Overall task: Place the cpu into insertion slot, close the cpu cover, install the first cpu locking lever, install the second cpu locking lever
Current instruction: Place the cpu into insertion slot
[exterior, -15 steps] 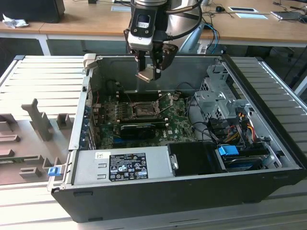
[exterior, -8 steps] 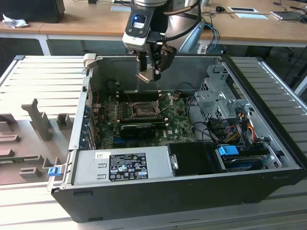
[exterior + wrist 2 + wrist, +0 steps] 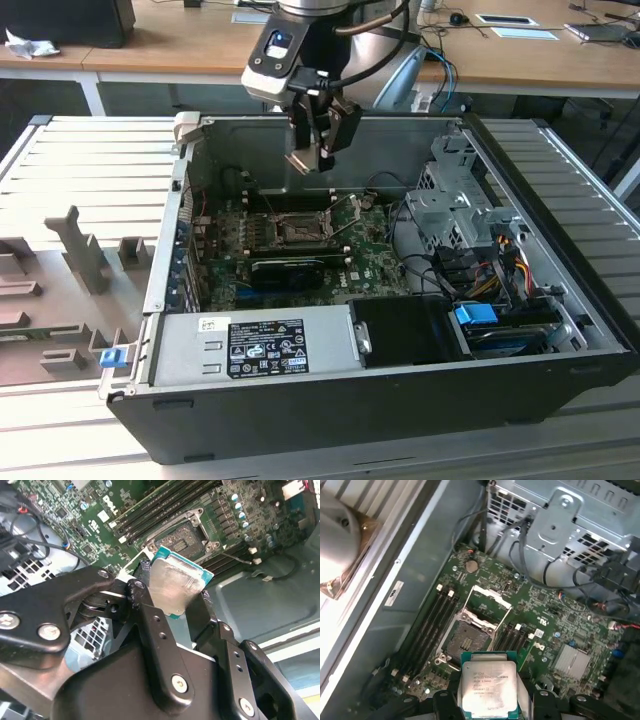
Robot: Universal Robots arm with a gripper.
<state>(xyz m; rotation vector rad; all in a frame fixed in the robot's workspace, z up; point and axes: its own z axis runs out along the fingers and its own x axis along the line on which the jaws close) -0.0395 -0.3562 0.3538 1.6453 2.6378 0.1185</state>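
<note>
- At the exterior view's left, some grey plastic fixtures [image 3: 75,270] lie on a ribbed grey table [image 3: 90,150], beside the computer case [image 3: 300,420].
- The case lies on its side with the inside open to the room. At its front edge, low in the frame, sits a grey power supply box [image 3: 255,345] with a white label.
- Near the middle of the frame is the green motherboard [image 3: 365,265], with the insertion slot [image 3: 298,232] on it. The slot [image 3: 467,642] has nothing in it.
- In the first wrist view the cpu cover [image 3: 492,597] stands swung up, just beside the slot.
- Above the slot, in the upper middle of the frame, hangs the gripper [image 3: 315,158].
- In both wrist views its two black fingers [image 3: 142,605] are closed against opposite edges of the cpu [image 3: 175,582], and the gripper [image 3: 490,702] carries it in the air.
- The cpu [image 3: 489,687] is well apart from the board and high above the slot, with its silvery top toward the cameras.
- At the exterior view's right, a metal drive cage [image 3: 455,195] and a bundle of cables [image 3: 500,260] fill that side of the case.
</note>
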